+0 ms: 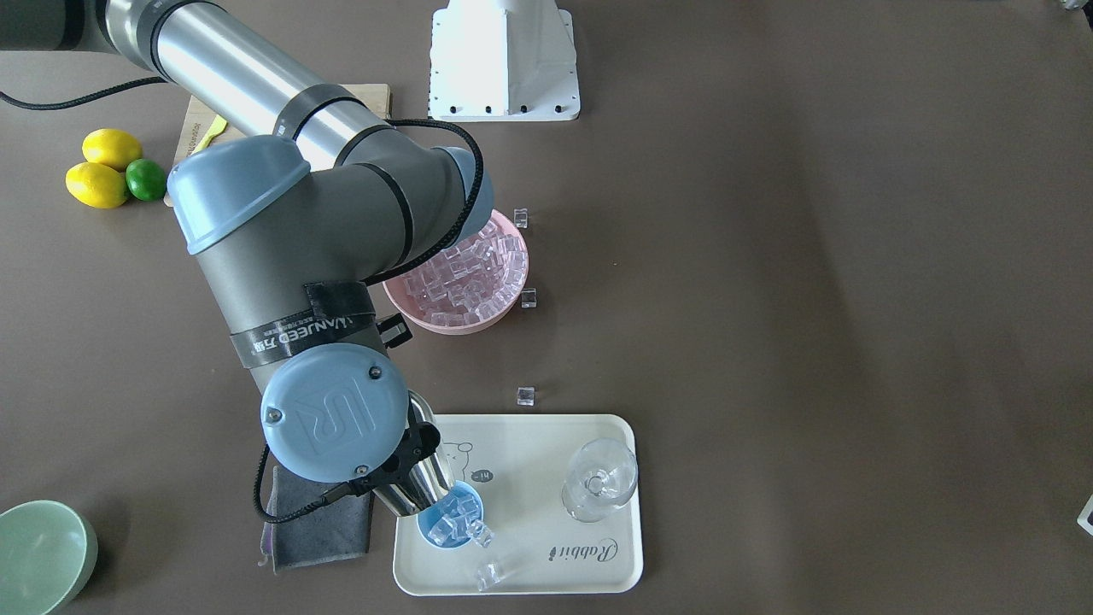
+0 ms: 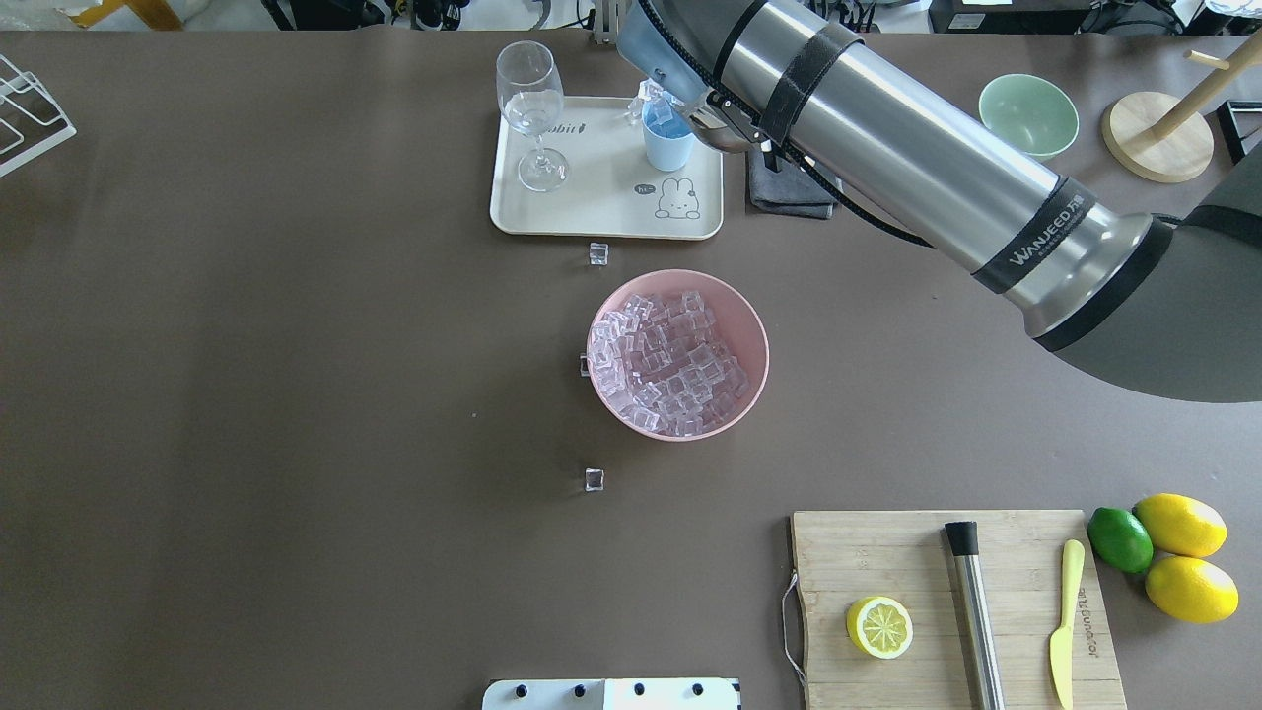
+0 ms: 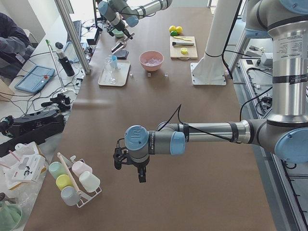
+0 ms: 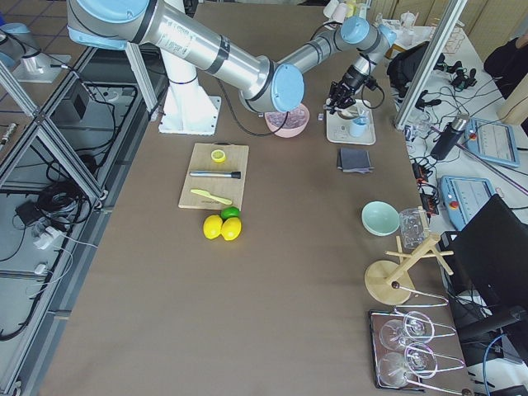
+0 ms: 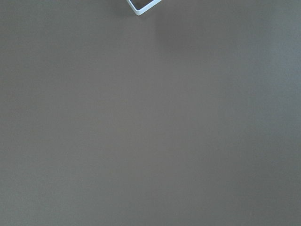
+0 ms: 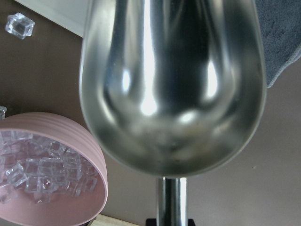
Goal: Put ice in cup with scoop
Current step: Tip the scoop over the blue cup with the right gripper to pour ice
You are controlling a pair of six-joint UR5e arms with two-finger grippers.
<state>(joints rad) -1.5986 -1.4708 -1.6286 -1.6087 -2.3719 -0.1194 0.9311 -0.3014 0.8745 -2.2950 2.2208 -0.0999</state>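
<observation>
My right gripper (image 1: 410,459) is shut on the handle of the steel scoop (image 1: 420,489). It holds the scoop tipped down over the light-blue cup (image 1: 451,518) on the white tray (image 1: 546,559). The scoop's trough (image 6: 171,84) is empty in the right wrist view. Ice (image 1: 454,518) is heaped to the cup's rim, and one cube (image 1: 488,574) lies on the tray beside it. The pink bowl (image 2: 739,335) holds many ice cubes (image 2: 666,360). My left gripper (image 3: 139,169) hangs over bare table far from the tray; I cannot tell whether it is open or shut.
A stemmed glass (image 1: 599,478) stands on the tray's other end. A grey cloth (image 1: 320,521) lies beside the tray, a green bowl (image 2: 1027,113) beyond it. Loose cubes (image 1: 525,395) lie around the pink bowl. A cutting board (image 2: 946,552) with a lemon half, a steel cylinder and a knife sits near my base.
</observation>
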